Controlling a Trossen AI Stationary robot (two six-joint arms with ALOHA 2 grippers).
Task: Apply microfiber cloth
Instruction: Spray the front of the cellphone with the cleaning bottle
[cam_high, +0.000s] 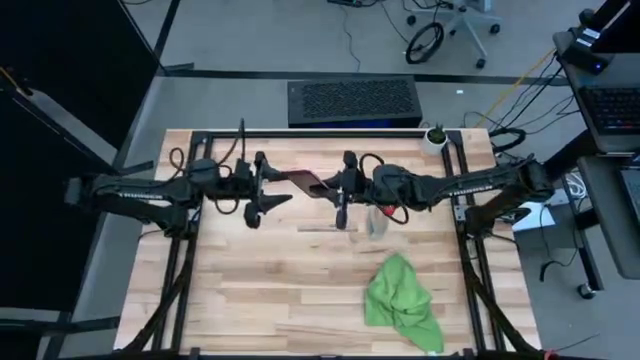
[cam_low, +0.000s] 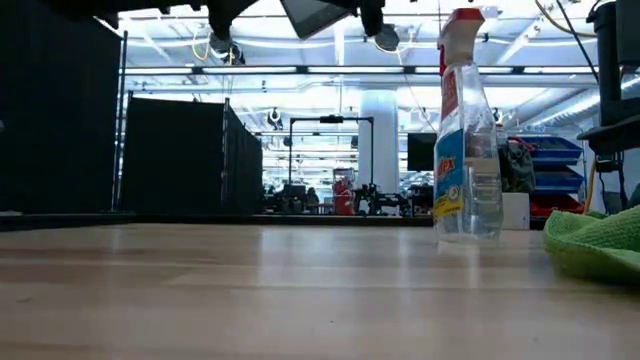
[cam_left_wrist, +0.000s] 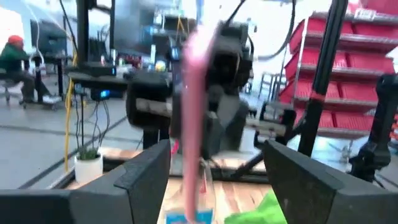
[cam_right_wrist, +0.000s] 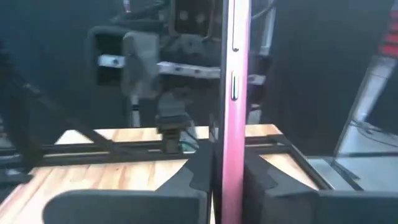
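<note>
Fingers of right gripper (cam_high: 341, 190) clamp the pink-edged phone (cam_high: 306, 182); left gripper (cam_high: 270, 190) gapes.

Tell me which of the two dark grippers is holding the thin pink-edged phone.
The right gripper: its fingers pinch the phone, while the left gripper's fingers stand wide open.

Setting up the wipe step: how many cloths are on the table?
1. The microfiber cloth lies bunched on the table's near right part, apart from the spray bottle. Neither hand touches it.
</note>
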